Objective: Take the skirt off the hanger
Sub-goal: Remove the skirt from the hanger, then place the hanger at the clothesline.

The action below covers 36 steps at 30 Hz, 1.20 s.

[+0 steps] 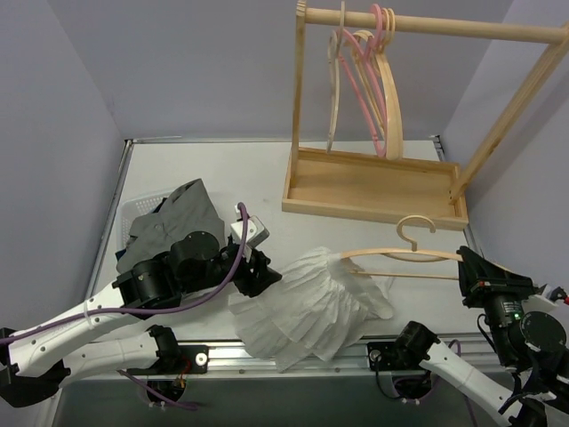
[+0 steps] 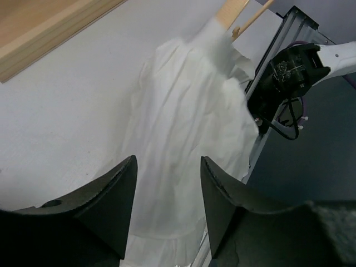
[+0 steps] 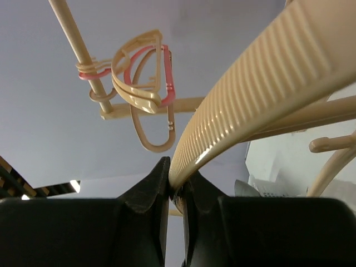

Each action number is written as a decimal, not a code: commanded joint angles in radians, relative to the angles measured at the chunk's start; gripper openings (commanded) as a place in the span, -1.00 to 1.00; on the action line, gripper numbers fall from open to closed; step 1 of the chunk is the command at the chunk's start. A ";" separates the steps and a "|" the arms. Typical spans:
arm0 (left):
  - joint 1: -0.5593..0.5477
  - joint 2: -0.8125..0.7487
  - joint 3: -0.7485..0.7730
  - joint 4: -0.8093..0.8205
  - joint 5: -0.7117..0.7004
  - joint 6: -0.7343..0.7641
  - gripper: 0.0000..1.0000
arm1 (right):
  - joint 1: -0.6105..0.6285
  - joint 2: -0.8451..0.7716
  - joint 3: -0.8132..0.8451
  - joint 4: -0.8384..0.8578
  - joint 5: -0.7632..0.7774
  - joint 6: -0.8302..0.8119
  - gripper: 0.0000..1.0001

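Note:
The skirt (image 1: pixel 182 213), a mid-grey garment, lies bunched in the white basket (image 1: pixel 132 212) at the left, off any hanger and partly hidden by my left arm. A pale wooden hanger (image 1: pixel 400 255) is held high over the table at the right. A white ruffled blouse (image 1: pixel 307 307) is still on the hanger's left end and spreads toward the front edge. My right gripper (image 1: pixel 464 262) is shut on the hanger's right arm (image 3: pixel 250 83), pinched at the jaws (image 3: pixel 173 181). My left gripper (image 2: pixel 168 161) hovers open over the blouse (image 2: pixel 183 128) with nothing between its fingers.
A wooden rack (image 1: pixel 373 191) stands at the back right, its rail carrying several wooden hangers and a pink one (image 1: pixel 369 89). The table's metal front rail (image 1: pixel 222 354) runs just under the blouse's hem. The right arm's base (image 2: pixel 289 67) stands past the blouse.

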 commanded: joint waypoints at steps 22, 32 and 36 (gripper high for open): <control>0.000 0.221 0.396 0.019 0.320 0.206 0.63 | 0.223 0.242 0.161 -0.011 0.015 -0.291 -1.00; 0.000 0.375 0.515 0.120 0.506 0.039 0.64 | 0.278 0.406 0.177 0.109 -0.074 -0.437 -1.00; 0.000 0.393 0.510 0.122 0.528 0.028 0.64 | 0.282 0.440 0.181 0.152 -0.102 -0.457 -1.00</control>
